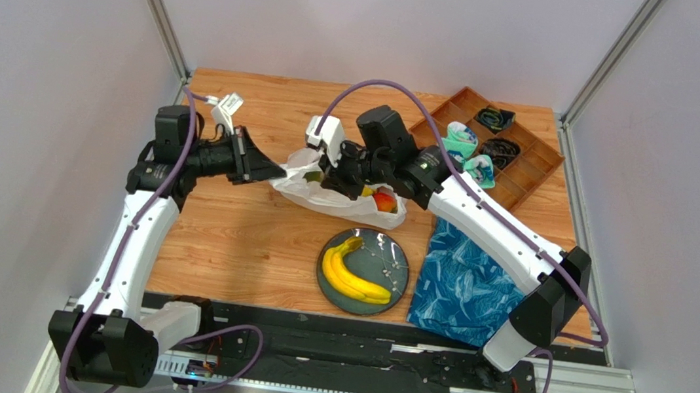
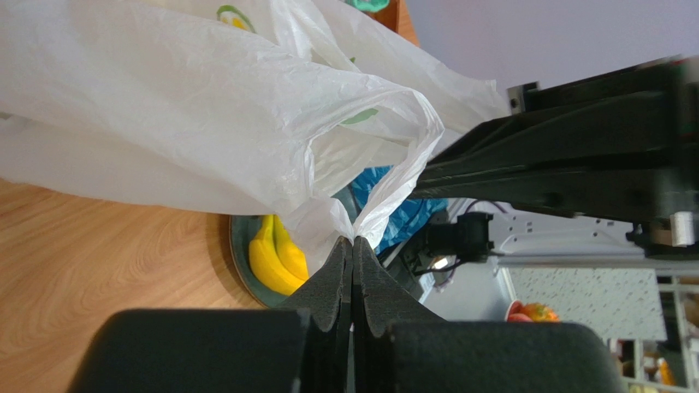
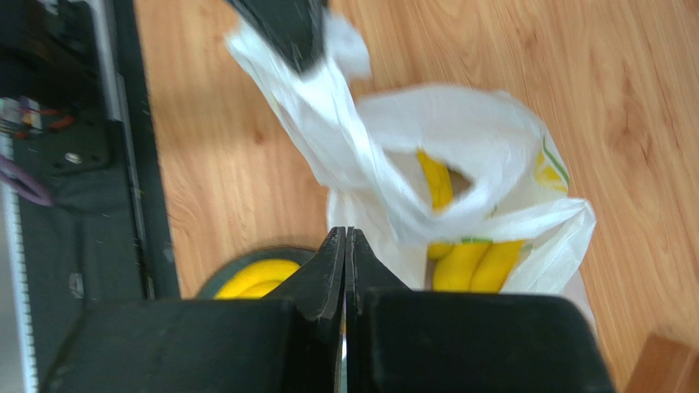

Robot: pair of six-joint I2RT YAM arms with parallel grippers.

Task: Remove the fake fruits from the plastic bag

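The white plastic bag [image 1: 344, 201] lies on the wooden table, its left handle stretched toward my left gripper [image 1: 268, 169], which is shut on it [image 2: 354, 239]. Film fans out from those tips across the bag [image 2: 205, 106]. My right gripper [image 1: 338, 177] hangs over the bag's middle, shut [image 3: 345, 231] at the edge of the bag [image 3: 459, 131]. A yellow banana bunch [image 3: 476, 266] shows inside, and a red-orange fruit [image 1: 384, 200] sits at the bag's right end. Another banana bunch [image 1: 353, 274] lies on the dark plate [image 1: 402, 272].
A blue patterned cloth [image 1: 463, 279] lies right of the plate under the right arm. A wooden compartment tray [image 1: 527, 157] with teal-and-white socks [image 1: 464, 145] stands at the back right. Bare wood stretches left of the plate.
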